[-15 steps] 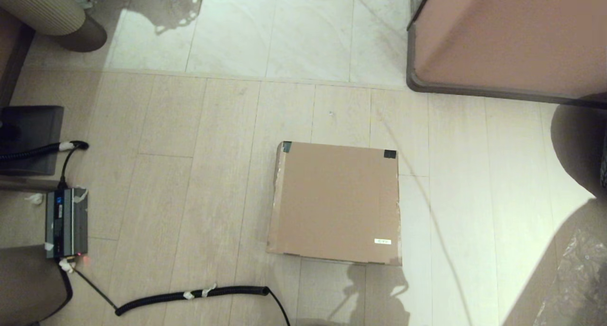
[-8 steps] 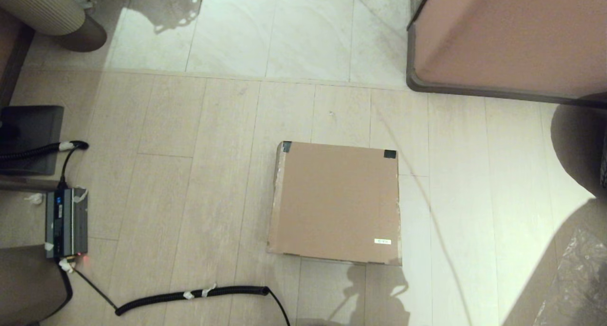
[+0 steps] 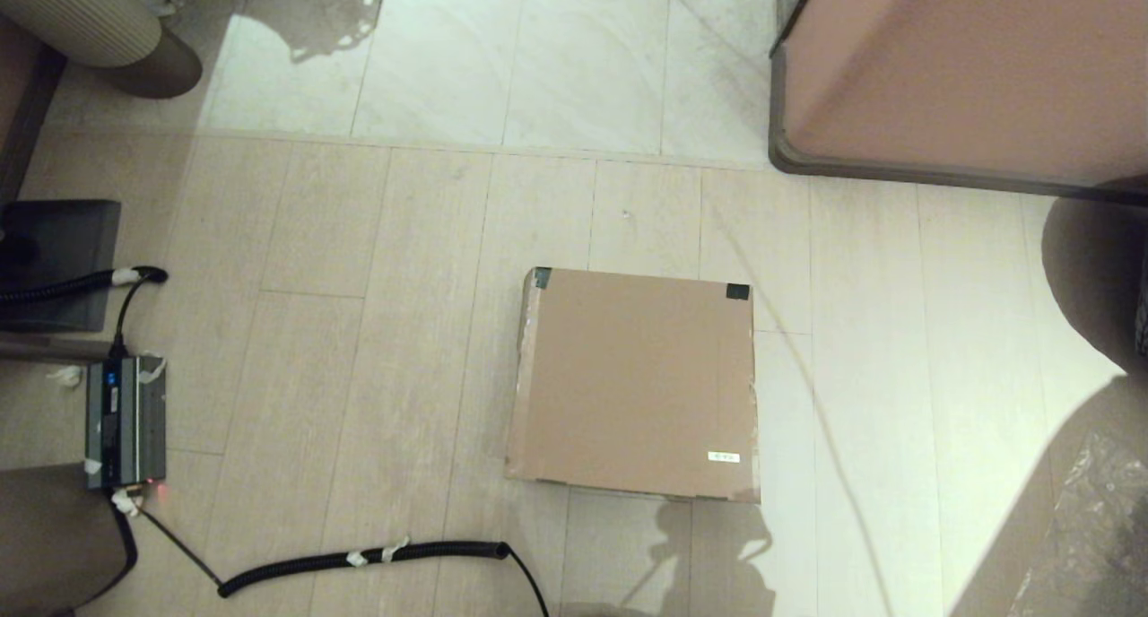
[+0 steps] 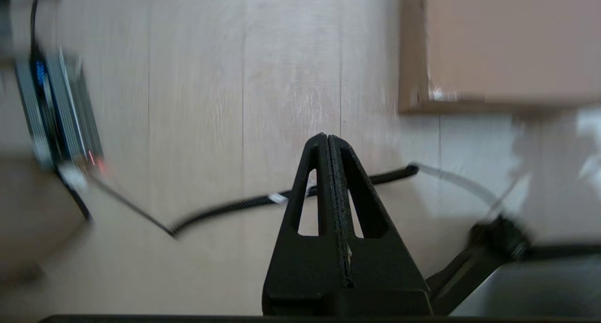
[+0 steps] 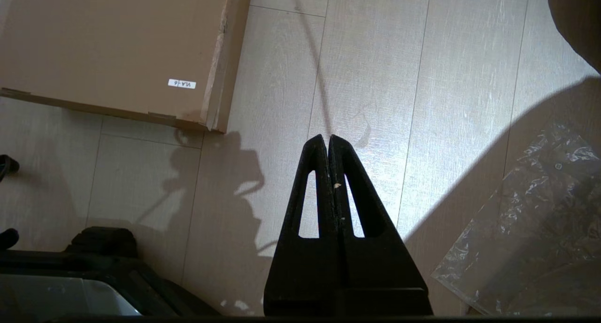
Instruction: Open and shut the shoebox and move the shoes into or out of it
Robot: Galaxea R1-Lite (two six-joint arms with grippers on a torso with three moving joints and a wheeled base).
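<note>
The shoebox (image 3: 635, 384), plain brown cardboard with black tape at its two far corners and a small white label, lies on the floor with its lid down flat. No shoes are in view. Neither arm shows in the head view. My left gripper (image 4: 327, 137) is shut and empty above the floor, near the corner of the shoebox (image 4: 493, 46) and off to its left. My right gripper (image 5: 327, 139) is shut and empty over bare floor, off to the right of the labelled corner of the shoebox (image 5: 112, 50).
A black coiled cable (image 3: 359, 559) runs across the floor in front of the box to a grey device (image 3: 126, 420) on the left. A pinkish-brown furniture panel (image 3: 960, 70) stands at the far right. Clear plastic wrap (image 5: 530, 229) lies at the near right.
</note>
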